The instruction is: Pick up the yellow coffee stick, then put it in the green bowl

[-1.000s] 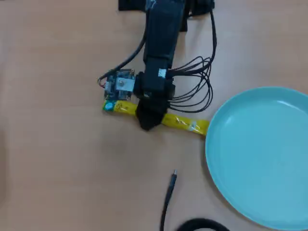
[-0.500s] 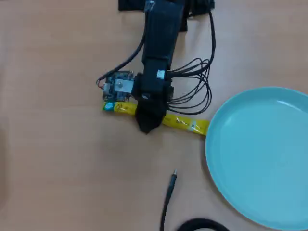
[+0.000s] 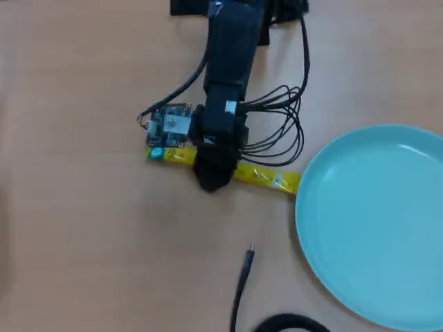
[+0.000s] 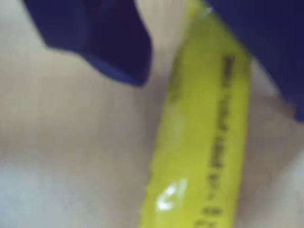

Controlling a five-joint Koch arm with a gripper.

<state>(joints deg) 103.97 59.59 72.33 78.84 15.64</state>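
Since the earlier frame my gripper [image 3: 212, 181] has barely moved. The jaws straddle the yellow coffee stick [image 3: 266, 178] at frame centre, not visibly clamped. It lies on the bench [image 3: 83, 242]; lifting and reaching the green bowl [image 3: 374, 228] remain.

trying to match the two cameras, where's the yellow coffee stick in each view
Overhead view: the yellow coffee stick lies across the middle, its midsection hidden under the gripper, its right end near the green bowl.
Wrist view: the stick runs top to bottom, right of centre.
Shared landmark: the gripper, whose dark jaws flank the stick.
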